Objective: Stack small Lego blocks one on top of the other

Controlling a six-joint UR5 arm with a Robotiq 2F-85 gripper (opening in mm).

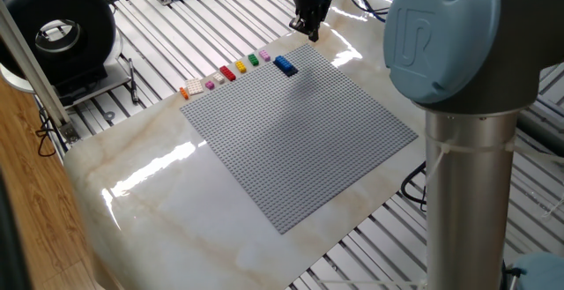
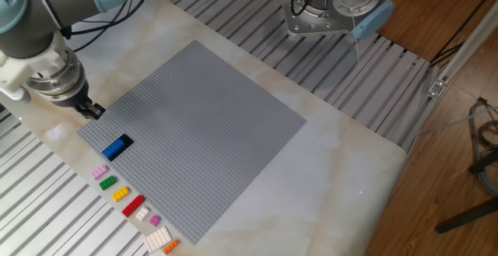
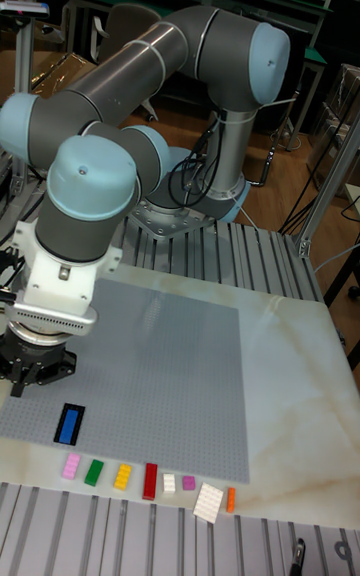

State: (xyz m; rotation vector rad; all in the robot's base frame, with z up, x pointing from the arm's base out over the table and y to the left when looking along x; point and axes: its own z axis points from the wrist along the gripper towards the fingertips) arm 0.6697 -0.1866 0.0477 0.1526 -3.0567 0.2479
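Tall fixed view: the blue brick point(image 3: 69, 424) sits on the grey baseplate point(image 3: 170, 376), close to its near edge, with a dark navy layer visible round its outline. The gripper point(image 2: 94, 111) hangs above the baseplate's corner, just beyond the blue brick and apart from it; its fingertips look close together with nothing between them, though I cannot tell for certain whether they are closed.

Off the baseplate, just beside that same edge, the other small bricks lie in a row on the marble table point(image 1: 132, 193): pink brick point(image 3: 71, 466), green brick point(image 3: 94, 472), yellow brick point(image 3: 123, 476), then the longer red brick point(image 3: 150, 481). Further along the row are a small white piece point(image 3: 169, 483), another small pink piece point(image 3: 188, 482), a larger white plate point(image 3: 209, 502) and the orange brick point(image 3: 231, 499).
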